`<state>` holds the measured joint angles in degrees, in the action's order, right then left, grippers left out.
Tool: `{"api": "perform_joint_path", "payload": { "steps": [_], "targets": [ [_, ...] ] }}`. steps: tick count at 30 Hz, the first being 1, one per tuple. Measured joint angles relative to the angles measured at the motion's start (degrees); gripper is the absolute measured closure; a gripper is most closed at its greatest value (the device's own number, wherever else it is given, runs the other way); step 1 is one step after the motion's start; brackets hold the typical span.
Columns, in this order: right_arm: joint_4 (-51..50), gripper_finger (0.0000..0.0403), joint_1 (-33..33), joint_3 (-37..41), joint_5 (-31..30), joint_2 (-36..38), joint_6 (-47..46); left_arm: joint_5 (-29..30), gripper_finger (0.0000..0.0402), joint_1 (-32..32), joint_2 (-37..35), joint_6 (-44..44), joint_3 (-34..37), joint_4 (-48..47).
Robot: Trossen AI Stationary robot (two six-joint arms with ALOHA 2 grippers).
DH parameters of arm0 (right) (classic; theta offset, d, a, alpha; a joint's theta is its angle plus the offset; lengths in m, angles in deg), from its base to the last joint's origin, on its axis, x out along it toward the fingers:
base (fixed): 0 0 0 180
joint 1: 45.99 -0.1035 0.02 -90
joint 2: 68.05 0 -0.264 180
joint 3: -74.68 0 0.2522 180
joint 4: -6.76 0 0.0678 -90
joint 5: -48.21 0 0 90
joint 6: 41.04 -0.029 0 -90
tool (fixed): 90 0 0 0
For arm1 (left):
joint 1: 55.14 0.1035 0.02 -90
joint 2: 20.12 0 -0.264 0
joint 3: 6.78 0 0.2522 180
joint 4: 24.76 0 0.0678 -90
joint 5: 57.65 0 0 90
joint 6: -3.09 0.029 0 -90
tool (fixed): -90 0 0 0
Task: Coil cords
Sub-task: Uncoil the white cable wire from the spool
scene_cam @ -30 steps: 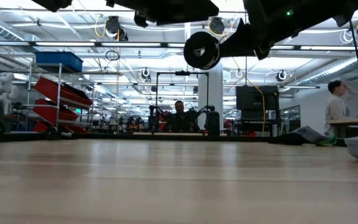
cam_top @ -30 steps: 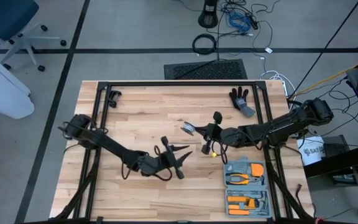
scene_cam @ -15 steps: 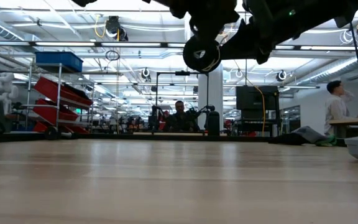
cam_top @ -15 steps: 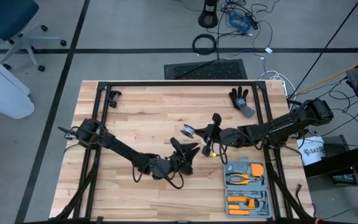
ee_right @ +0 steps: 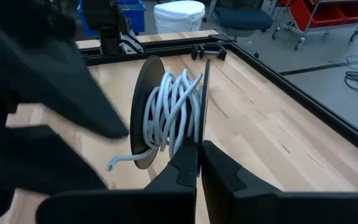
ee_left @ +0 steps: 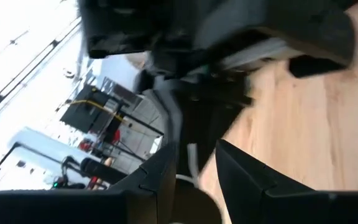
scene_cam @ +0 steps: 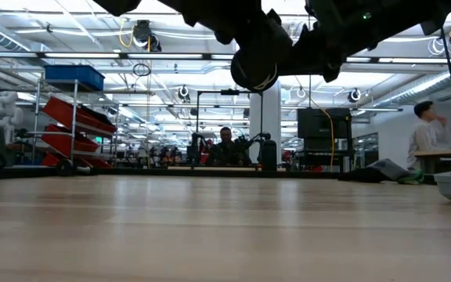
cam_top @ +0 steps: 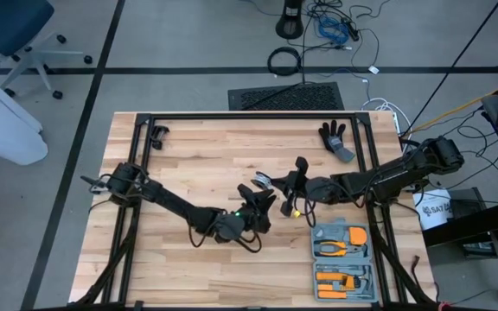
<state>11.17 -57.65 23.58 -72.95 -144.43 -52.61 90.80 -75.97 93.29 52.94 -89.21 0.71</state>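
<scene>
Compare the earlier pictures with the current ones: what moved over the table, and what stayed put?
The left gripper swung across the table toward the reel and now sits right beside it. The right gripper stayed shut on the reel's rim, held above the table. The tool case and glove did not move.

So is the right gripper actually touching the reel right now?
Touching. The right wrist view shows the right gripper shut on the rim of the reel, with the white cord wound between its two discs.

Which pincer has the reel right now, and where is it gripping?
The right pincer pinches the reel by one flange's rim. The left pincer holds nothing visible.
</scene>
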Motion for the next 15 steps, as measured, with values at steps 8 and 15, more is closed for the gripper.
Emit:
{"api": "perform_joint_path", "payload": {
  "steps": [8,15],
  "targets": [
    [0.0,0.0403,0.0,0.0,0.0,0.0,0.0,-0.1,0.0301,0.5,0.0,0.0,0.0,-1.6],
    [0.0,0.0403,0.0,0.0,0.0,0.0,0.1,-0.1,0.0387,0.6,0.0,-0.3,0.0,-1.7]
  ]
}}
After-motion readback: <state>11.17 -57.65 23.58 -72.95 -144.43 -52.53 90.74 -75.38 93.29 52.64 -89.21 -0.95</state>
